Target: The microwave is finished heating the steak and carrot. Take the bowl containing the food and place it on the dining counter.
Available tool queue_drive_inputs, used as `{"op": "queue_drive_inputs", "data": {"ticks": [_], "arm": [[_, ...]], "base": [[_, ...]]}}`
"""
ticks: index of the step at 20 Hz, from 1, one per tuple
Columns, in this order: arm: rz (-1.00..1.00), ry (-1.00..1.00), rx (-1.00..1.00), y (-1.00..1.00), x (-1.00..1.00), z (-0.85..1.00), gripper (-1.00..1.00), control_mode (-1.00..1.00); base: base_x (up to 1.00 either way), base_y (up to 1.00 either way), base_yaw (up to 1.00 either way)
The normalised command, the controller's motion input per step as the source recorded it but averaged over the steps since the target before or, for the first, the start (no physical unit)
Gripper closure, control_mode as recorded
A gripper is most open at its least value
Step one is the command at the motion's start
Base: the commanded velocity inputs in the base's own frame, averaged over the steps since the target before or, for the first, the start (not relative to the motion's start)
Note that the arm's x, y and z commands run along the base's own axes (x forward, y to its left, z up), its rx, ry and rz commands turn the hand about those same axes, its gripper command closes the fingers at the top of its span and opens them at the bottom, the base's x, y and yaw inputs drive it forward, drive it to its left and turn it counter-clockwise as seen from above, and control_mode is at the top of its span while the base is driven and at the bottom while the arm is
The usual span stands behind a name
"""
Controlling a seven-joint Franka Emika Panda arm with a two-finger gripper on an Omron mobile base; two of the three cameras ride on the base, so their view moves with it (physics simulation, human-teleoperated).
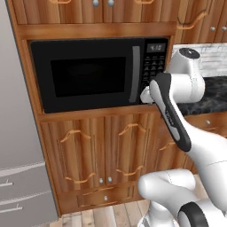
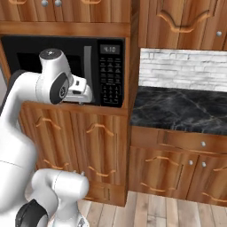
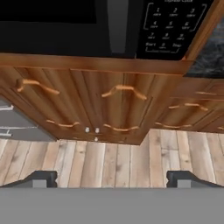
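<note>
Microwave (image 1: 88,75) – black, door closed, dark glass window; tool (image 3: 111,179) spread wide, holding nothing.

A kitchen: built-in microwave (image 1: 88,74), wooden cabinets (image 1: 102,155), marble countertop (image 2: 181,108).

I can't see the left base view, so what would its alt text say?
A white robot arm reaches up toward a closed black microwave built into wooden cabinets, its hand near the door handle and keypad. A grey appliance stands at left.
</note>
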Motion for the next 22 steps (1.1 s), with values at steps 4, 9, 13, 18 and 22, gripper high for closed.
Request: {"op": "queue_drive_inputs", "data": {"ticks": [4,9,13,18,22], "arm": [[-0.02,-0.40,0.00,-0.06,0.28,0.34,-1.00,-1.00],[-0.03,-0.35,0.00,-0.04,0.60,0.34,-1.00,-1.00],[-0.02,-0.04,0.00,0.00,0.80,0.00,-1.00,-1.00],[-0.01,0.00,0.00,0.05,0.70,0.00,-1.00,-1.00],[0.00,0.00,0.01,0.08,0.75,-0.06,-1.00,-1.00]], "base": [[0.00,0.00,0.00],[0.00,0.00,0.00],[0.00,0.00,0.00],[0.00,0.00,0.00],[0.00,0.00,0.00]]}}
